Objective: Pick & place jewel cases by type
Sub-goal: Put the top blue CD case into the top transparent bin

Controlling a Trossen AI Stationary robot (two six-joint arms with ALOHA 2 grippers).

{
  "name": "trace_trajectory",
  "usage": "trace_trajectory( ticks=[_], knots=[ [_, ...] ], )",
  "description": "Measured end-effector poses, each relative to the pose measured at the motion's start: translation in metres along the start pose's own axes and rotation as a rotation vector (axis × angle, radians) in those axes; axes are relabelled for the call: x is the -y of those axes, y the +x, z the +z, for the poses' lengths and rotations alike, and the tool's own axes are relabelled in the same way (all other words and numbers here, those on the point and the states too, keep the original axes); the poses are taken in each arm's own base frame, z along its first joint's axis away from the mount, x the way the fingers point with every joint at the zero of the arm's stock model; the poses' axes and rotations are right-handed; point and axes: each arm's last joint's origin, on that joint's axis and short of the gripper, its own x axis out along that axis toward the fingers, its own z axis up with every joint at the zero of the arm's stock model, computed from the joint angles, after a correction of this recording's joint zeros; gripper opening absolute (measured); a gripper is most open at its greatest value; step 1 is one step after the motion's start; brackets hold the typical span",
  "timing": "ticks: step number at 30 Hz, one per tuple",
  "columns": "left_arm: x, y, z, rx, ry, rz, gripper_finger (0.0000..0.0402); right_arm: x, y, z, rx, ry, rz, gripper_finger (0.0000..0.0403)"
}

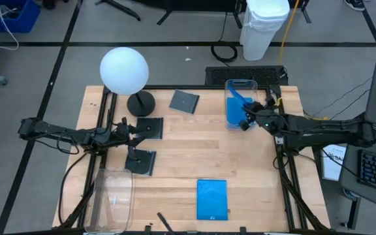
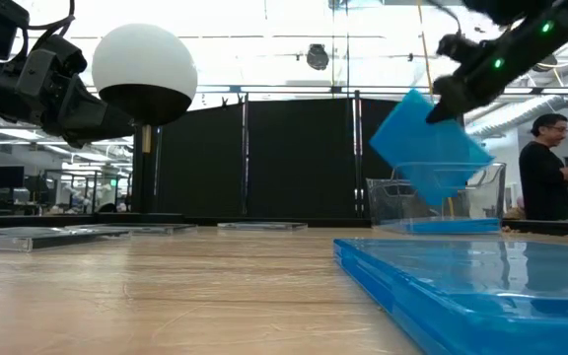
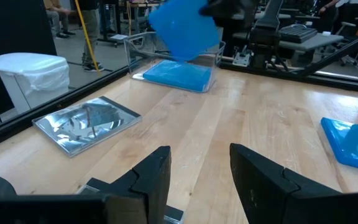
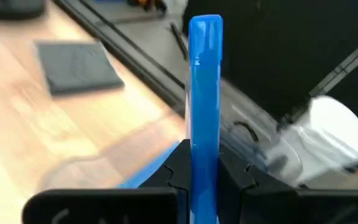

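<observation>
My right gripper (image 1: 247, 120) is shut on a blue jewel case (image 2: 424, 133), tilted over the clear bin (image 1: 241, 85) at the table's far right. Another blue case (image 3: 174, 73) lies flat in that bin. A third blue case (image 1: 212, 199) lies flat near the front edge. Three dark cases lie flat on the table: one (image 1: 185, 101) at the far middle, two (image 1: 150, 127) (image 1: 140, 162) at the left. My left gripper (image 3: 199, 168) stands open above the table beside those two, with nothing between its fingers. My right gripper pinches the blue case between its two fingers (image 4: 178, 169), with one flat face (image 4: 205, 134) against each. The case shows edge-on and sticks out ahead of the fingers. It is lifted clear and tilted, its lower part (image 2: 432, 182) at the bin's open top.
A white globe lamp (image 1: 124, 68) on a black base (image 1: 140, 103) stands at the far left. A second clear bin (image 1: 113, 199) sits at the near left. A person (image 2: 550, 177) stands in the room beyond the table. Bare wood lies in the table's middle.
</observation>
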Motion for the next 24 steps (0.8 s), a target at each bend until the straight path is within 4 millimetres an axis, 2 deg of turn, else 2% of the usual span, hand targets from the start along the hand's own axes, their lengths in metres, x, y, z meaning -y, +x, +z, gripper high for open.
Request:
trace_trajectory(
  ticks=[8,17,24],
  knots=[
    [0.000,0.000,0.000,0.000,0.000,0.000,0.0170,0.002,0.020,-0.018,-0.093,0.006,-0.084,0.0027],
    [0.000,0.000,0.000,-0.001,0.000,0.000,0.0170,0.001,0.023,-0.014,-0.028,0.077,-0.083,0.0146],
    [0.000,0.000,0.000,0.000,0.000,0.000,0.0170,0.001,0.023,-0.011,-0.005,0.098,-0.081,0.0188]
  ],
)
